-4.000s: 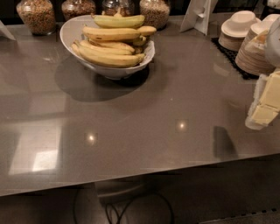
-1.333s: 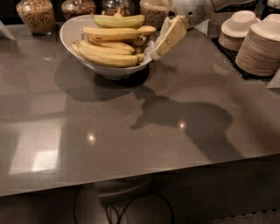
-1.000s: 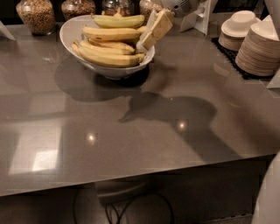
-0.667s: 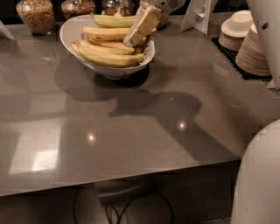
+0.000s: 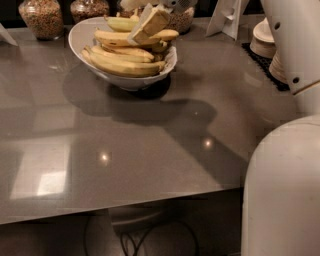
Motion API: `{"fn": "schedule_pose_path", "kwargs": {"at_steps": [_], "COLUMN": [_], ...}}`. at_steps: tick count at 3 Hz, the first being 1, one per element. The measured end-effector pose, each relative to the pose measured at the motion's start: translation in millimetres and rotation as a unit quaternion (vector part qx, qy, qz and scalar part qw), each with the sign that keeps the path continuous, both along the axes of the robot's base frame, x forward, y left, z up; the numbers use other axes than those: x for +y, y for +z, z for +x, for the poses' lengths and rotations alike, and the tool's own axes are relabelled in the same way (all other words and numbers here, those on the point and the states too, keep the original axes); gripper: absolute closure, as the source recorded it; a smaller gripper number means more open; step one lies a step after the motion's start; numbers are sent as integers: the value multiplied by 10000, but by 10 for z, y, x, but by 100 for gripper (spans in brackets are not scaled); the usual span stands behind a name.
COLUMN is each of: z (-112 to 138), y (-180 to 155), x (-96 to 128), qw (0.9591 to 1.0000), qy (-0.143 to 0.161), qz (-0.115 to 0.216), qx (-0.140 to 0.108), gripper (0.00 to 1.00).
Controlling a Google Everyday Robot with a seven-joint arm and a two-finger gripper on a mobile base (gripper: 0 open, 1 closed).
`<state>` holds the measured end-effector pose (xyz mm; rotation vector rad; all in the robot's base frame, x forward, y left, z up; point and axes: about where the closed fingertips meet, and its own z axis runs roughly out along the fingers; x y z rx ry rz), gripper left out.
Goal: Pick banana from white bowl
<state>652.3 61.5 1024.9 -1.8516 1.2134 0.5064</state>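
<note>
The white bowl point(image 5: 157, 70) stands at the back left of the grey table and holds several bananas. The long, nearly straight yellow banana point(image 5: 114, 38) lies across the top of the pile, its right end reaching the bowl's right side. A paler greenish banana point(image 5: 120, 23) lies behind it. My gripper point(image 5: 149, 25), with cream-coloured fingers, reaches in from the upper right and sits right over the middle of the long banana, at or just above its surface. It hides part of that banana.
Glass jars of grains point(image 5: 42, 17) point(image 5: 90, 7) stand behind the bowl. A white stand point(image 5: 227, 17) and stacked white dishes point(image 5: 265, 37) on a dark mat are at the back right. My white arm point(image 5: 295, 45) and body point(image 5: 282, 190) fill the right side. Cables point(image 5: 150, 240) lie below the table's front edge.
The gripper has swung from the table's right side leftward to above the bowl. The view has not moved.
</note>
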Motion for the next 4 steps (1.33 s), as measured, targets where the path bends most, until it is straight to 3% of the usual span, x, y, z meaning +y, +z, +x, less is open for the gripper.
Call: {"fn": "schedule_pose_path", "kwargs": {"at_steps": [1,2,4], "z": [150,287,546], "y": [-61,-128,-297], "x": [55,106,180], "qw": [9997,9990,9961], "qy": [-212,-421,-810], "qz": [4,-5,-187], "qx": [76,161,300], "gripper": [52,40,41]}}
